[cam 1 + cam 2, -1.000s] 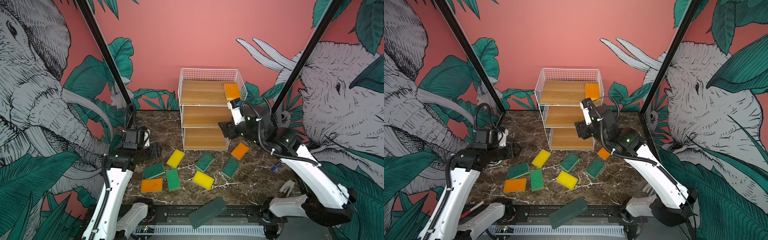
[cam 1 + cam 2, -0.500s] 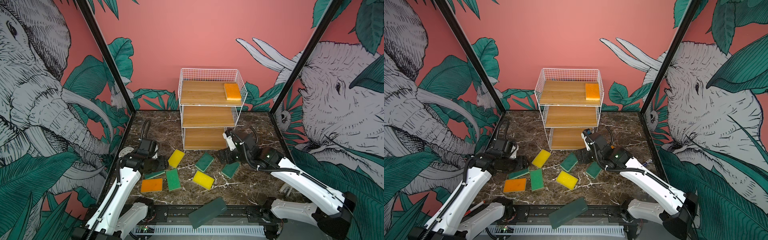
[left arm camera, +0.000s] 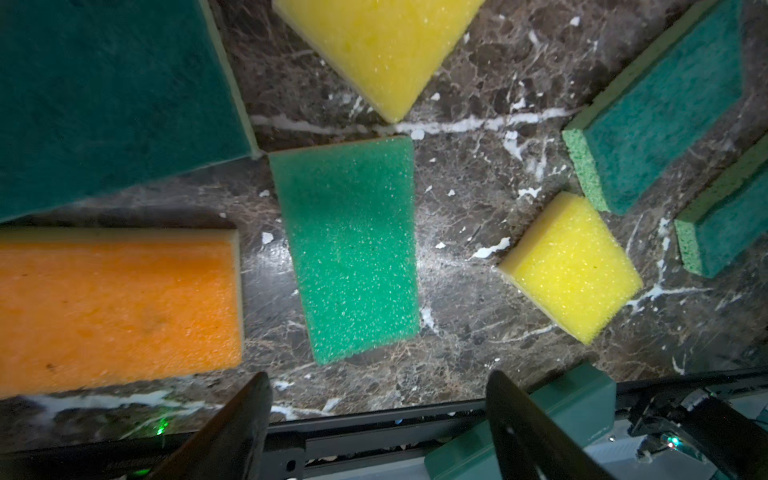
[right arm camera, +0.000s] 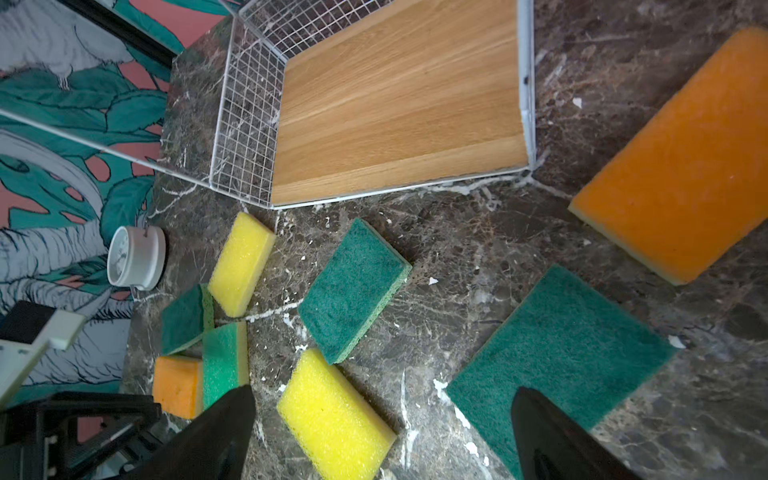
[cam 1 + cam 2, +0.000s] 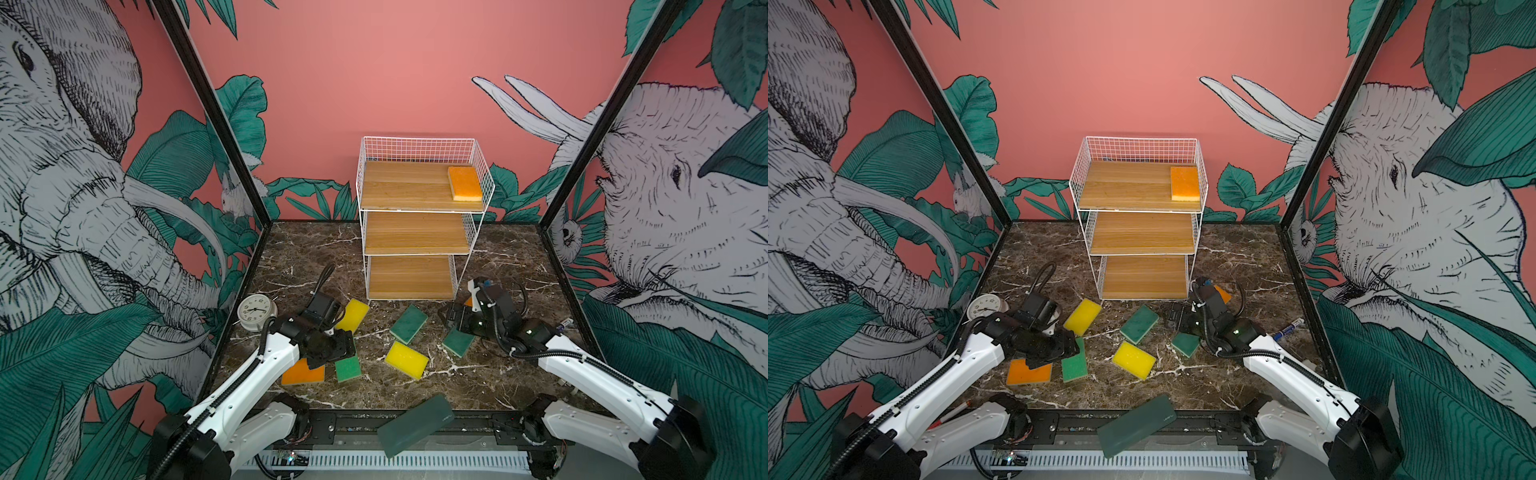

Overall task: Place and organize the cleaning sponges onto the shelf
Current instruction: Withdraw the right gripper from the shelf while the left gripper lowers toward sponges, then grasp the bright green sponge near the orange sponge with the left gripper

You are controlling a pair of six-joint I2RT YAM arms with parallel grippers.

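White arms [image 5: 249, 376] crouch over the marble table [image 5: 299, 249]: left gripper [image 3: 378, 374] at eight o'clock, right gripper [image 4: 384, 390] at four, both spread wide, empty. The right wrist [image 5: 1212, 309] half hides an orange-faced sponge [image 5: 1224, 294]. An orange sponge [image 5: 464, 183] lies on the top board of the shelf [image 5: 415, 235], three o'clock end. Eight sponges [image 5: 406, 360] lie scattered on the marble.

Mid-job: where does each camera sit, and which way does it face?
Top views: high at the front, facing down and back at the shelf and sponges; both arms show.
Left wrist: on the left arm, facing down onto a green sponge; open left gripper shows.
Right wrist: on the right arm, facing the shelf's bottom board over a dark green sponge; open right gripper shows.
Shared: all views show two yellow sponges.
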